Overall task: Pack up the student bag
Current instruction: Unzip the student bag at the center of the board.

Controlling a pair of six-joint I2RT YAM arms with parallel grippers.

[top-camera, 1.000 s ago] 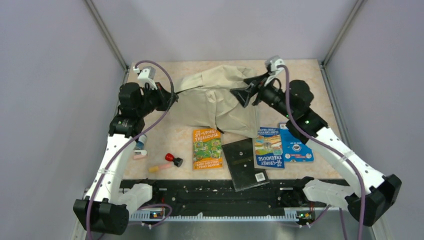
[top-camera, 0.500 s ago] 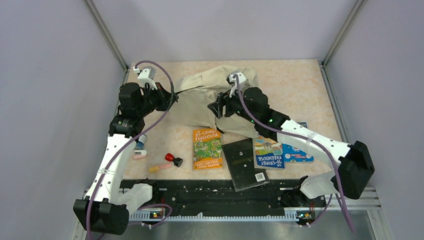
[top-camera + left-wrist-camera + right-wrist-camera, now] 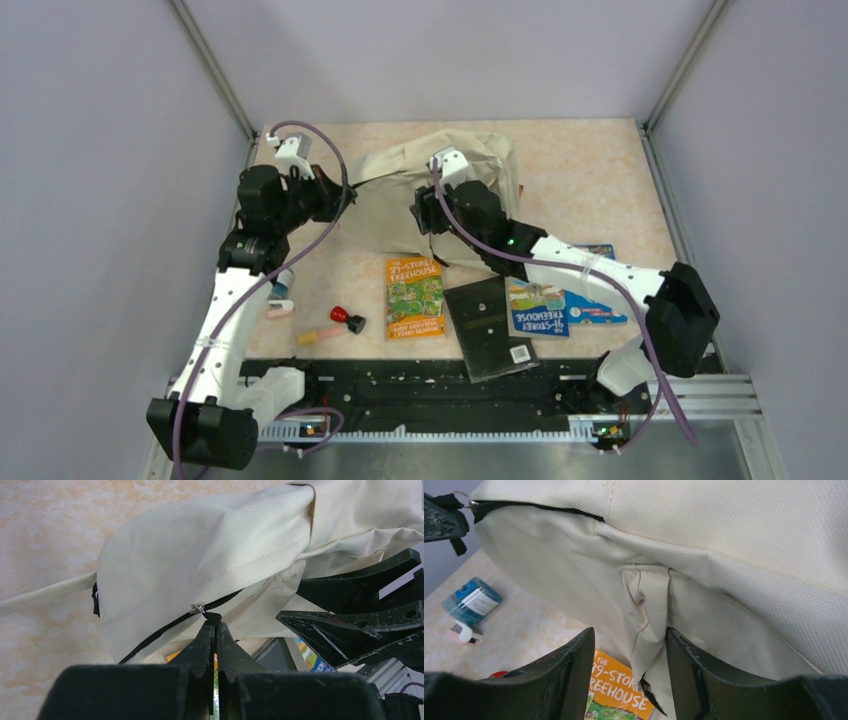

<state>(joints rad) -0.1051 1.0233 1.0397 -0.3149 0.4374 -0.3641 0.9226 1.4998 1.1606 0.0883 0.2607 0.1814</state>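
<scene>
Unzipping the bag, I'd say; nothing is packed yet.
The bag (image 3: 395,185) lies far-centre on the surface (image 3: 600,170), with the books (image 3: 414,296) just beside it. The left end effector (image 3: 213,626) is pinched tight on the zip pull (image 3: 211,616). The right end effector (image 3: 629,640) gapes wide astride a fabric tab (image 3: 649,605), gripping nothing. Next, it probably needs to clamp the tab so the zip can run.

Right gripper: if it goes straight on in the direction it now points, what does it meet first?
Probably the large cream fabric student bag: a stitched fold of its cloth lies just ahead of the open right gripper, though depth is unclear.
</scene>
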